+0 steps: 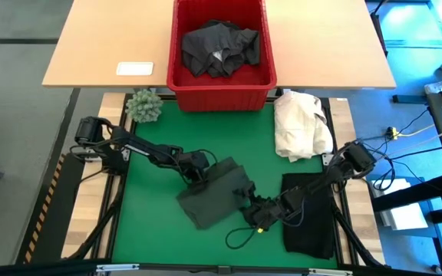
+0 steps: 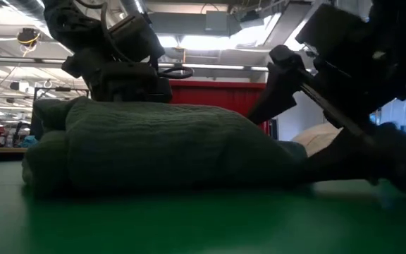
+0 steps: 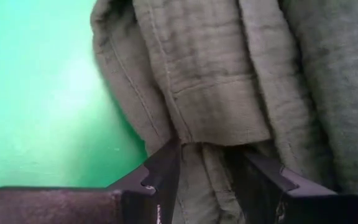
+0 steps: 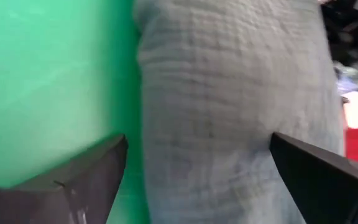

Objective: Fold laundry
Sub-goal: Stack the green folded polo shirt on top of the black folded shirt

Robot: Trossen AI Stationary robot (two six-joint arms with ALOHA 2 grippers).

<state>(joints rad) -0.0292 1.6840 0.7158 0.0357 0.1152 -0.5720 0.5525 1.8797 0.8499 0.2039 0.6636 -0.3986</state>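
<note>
On the green felt table mat [image 1: 152,192], a dark green crinkled cloth garment [image 1: 215,193] lies folded mid-mat. The right gripper [image 1: 253,208] straddles its near right edge, fingers wide apart, while the left gripper [image 1: 202,175] pinches its far left hem. A fold seems underway; next likely needs the right closing on cloth, with more dark laundry [image 1: 219,47] waiting in the red plastic basket [image 1: 219,83] beyond.

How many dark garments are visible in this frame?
3: a dark green garment mid-mat between both arms, a black garment flat on the mat's right side, and a dark heap in the red basket, which may hide more.
</note>
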